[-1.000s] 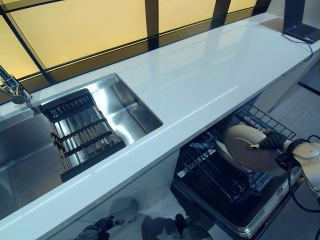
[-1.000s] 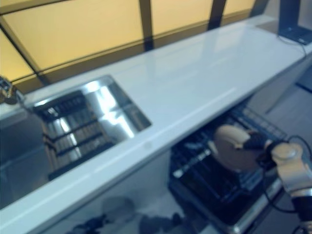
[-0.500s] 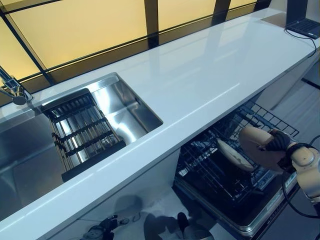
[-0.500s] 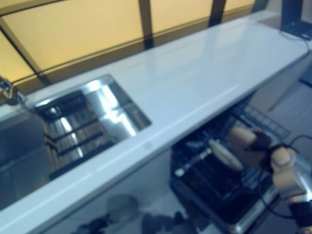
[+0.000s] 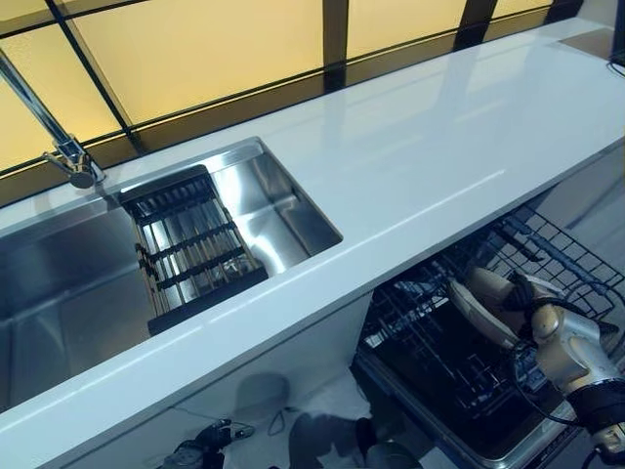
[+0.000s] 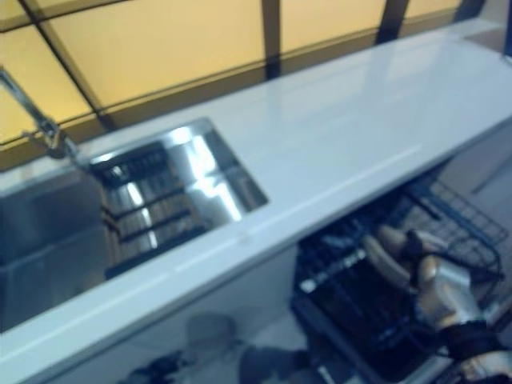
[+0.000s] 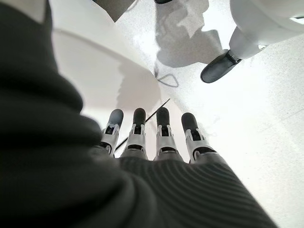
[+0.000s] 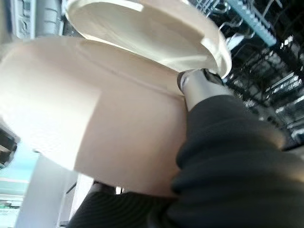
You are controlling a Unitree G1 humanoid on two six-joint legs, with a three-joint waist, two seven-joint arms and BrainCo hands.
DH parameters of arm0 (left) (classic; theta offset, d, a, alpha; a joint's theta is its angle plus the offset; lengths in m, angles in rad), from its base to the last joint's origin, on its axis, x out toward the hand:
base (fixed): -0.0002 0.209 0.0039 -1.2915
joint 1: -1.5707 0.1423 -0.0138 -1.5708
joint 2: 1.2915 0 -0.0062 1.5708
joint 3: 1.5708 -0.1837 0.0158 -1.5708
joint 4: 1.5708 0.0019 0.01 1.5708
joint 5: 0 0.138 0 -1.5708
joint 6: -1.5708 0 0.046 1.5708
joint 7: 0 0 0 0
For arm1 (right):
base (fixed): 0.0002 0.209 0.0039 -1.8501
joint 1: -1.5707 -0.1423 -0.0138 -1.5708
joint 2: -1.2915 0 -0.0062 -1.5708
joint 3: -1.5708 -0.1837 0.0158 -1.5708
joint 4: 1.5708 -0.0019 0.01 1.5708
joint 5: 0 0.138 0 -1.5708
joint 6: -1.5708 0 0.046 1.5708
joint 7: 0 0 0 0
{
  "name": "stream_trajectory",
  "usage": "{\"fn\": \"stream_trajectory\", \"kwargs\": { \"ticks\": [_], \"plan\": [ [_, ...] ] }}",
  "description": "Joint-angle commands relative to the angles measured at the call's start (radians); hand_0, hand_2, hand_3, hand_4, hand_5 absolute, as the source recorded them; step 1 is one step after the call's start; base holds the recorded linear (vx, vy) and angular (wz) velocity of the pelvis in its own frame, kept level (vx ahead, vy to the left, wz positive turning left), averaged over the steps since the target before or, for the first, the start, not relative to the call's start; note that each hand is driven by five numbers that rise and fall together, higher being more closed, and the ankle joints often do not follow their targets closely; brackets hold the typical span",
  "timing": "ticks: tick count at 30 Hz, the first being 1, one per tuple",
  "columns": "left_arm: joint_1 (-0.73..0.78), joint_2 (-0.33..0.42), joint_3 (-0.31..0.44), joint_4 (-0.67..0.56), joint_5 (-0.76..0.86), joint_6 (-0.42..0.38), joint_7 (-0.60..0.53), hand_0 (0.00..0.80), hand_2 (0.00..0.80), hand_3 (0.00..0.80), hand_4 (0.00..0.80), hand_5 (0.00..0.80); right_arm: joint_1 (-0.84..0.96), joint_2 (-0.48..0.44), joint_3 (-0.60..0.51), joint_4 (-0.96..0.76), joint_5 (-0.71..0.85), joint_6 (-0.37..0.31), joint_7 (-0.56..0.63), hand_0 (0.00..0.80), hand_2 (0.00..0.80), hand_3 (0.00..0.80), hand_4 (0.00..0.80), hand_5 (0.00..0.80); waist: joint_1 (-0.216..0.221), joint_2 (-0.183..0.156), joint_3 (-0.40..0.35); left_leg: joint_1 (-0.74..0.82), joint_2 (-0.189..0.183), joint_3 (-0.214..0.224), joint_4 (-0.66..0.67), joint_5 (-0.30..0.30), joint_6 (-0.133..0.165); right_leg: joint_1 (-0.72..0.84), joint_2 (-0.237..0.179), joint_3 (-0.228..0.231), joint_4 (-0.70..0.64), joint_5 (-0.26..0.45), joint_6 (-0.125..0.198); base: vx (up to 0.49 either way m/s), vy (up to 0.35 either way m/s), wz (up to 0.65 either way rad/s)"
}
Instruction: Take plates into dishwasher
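The dishwasher's wire rack (image 5: 559,262) is pulled out under the counter at the lower right. One cream plate (image 5: 473,315) stands on edge in it. Close behind it is a second cream plate (image 5: 491,284), held on edge by my right hand (image 5: 520,293). In the right wrist view this held plate (image 8: 90,109) fills the frame, the thumb (image 8: 199,81) pressed on its rim, with the racked plate (image 8: 142,26) just beyond. My left hand (image 7: 161,137) hangs over the floor, fingers straight and holding nothing.
A long white counter (image 5: 439,147) overhangs the rack. A steel sink (image 5: 278,210) with a black drain rack (image 5: 190,249) and a faucet (image 5: 70,156) lies at the left. Yellow window panes run along the back. The open dishwasher door (image 5: 439,386) lies below the rack.
My right hand has lowered the plate from above the rack down beside the standing plate. The whole picture has shifted, so the camera moved.
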Motion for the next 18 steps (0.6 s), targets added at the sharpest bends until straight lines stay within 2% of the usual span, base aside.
{"fn": "stream_trajectory", "kwargs": {
  "ticks": [1,8,18],
  "plan": [
    [-0.022,0.043,-0.026,0.007,0.014,-0.011,0.010,0.000,0.000,0.000,0.000,0.000,-0.153,0.032,0.042,0.090,-0.073,0.006,-0.058,0.800,0.800,0.800,0.800,0.800,0.034,-0.068,-0.025,0.027,-0.035,-0.056,0.014,-0.095,0.061,-0.013,-0.025,-0.031,0.003,-0.021,0.079,0.012,-0.011,0.11],
    [-0.035,0.055,-0.035,0.001,0.000,-0.009,0.005,0.000,0.000,0.000,0.000,0.000,-0.232,0.024,0.089,0.175,-0.082,0.029,-0.069,0.800,0.800,0.800,0.800,0.800,0.058,-0.057,-0.011,-0.001,-0.038,-0.074,0.018,-0.088,0.059,-0.031,-0.033,-0.043,0.005,-0.018,0.077,-0.036,-0.003,0.06],
    [-0.038,0.054,-0.048,-0.003,-0.008,-0.024,-0.004,0.000,0.000,0.000,0.000,0.000,-0.254,0.019,0.115,0.268,-0.058,0.054,-0.047,0.800,0.800,0.800,0.800,0.800,0.068,-0.046,0.004,-0.012,-0.039,-0.091,0.013,-0.083,0.053,-0.036,-0.039,-0.055,0.004,-0.020,0.075,-0.015,0.002,0.04]
  ]
}}
